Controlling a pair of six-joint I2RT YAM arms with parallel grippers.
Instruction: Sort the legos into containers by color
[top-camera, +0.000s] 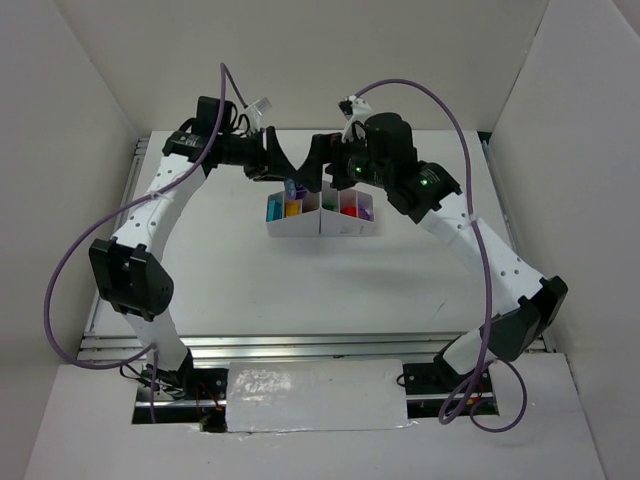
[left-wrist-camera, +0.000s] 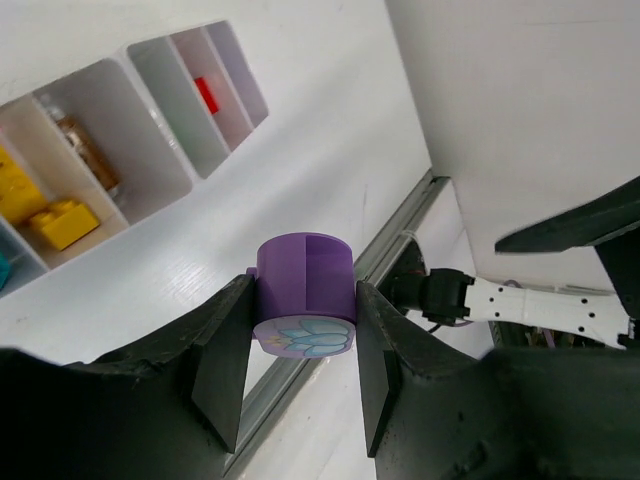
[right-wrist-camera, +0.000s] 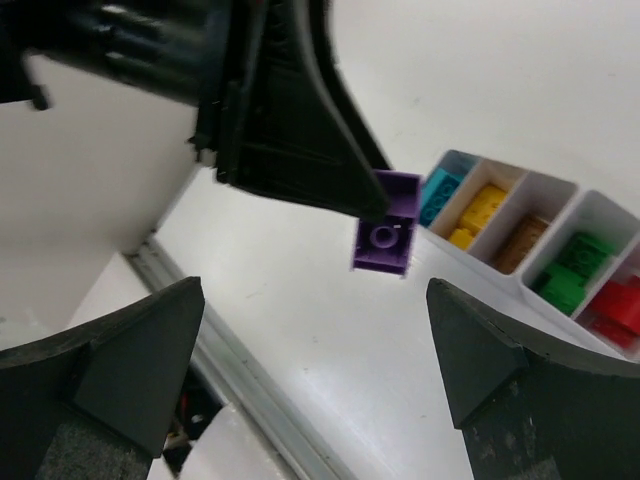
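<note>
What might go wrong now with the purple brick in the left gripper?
The left gripper pinches the purple brick only at its tips, so it may slip. It hangs near the tray's teal compartment; released here, it could land wrongly. The open right gripper is close; arms may collide.

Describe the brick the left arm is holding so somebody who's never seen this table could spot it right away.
Find the white divided tray at the table's far middle; the left claw hangs over its left half. Pinched in that claw is a purple brick, the only one in the air rather than in a compartment, with a pale flower print on one face.
</note>
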